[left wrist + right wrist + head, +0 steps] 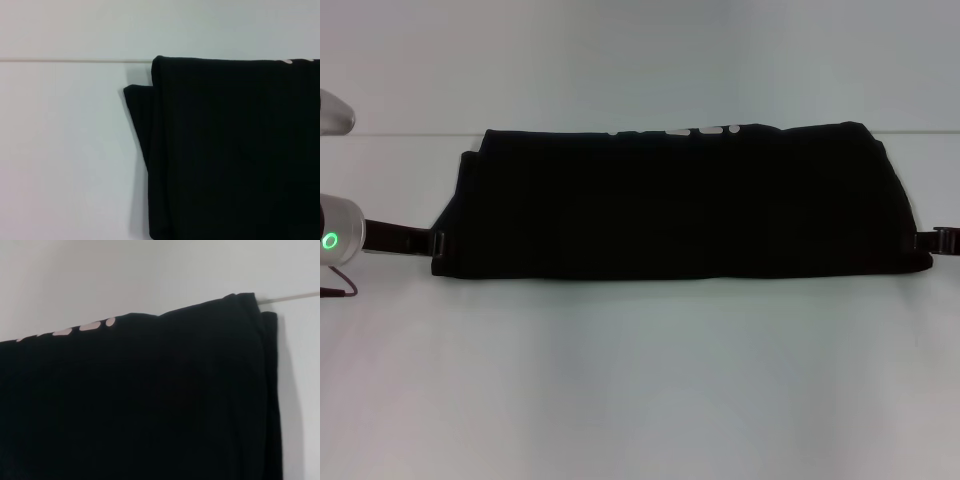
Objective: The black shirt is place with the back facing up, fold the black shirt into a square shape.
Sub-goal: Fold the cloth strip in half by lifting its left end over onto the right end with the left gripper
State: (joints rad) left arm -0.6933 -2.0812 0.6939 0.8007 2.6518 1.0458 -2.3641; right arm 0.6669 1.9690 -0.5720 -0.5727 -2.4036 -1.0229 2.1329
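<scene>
Black cloth fills the middle of the white bench (640, 400): the black shirt (675, 205) lies folded into a long, wide band that runs from left to right, its near edge straight and its far edge along a seam in the white surface. A few pale marks of print (705, 130) show on that far edge, a little right of the middle. At the left end a lower layer of the cloth sticks out beyond the layer above it — the left wrist view shows this stepped corner clearly. The right end shows two layers as well, one edge just beside the other.

The left gripper (432, 241) is at the left end of the band, near its near corner, touching the cloth; only a dark bit of it shows next to the silver arm with the green light (331, 241). The right gripper (938, 240) is at the right end, again touching the cloth near the near corner. For both — whether they are open or clamped on the cloth cannot be told from what shows.
</scene>
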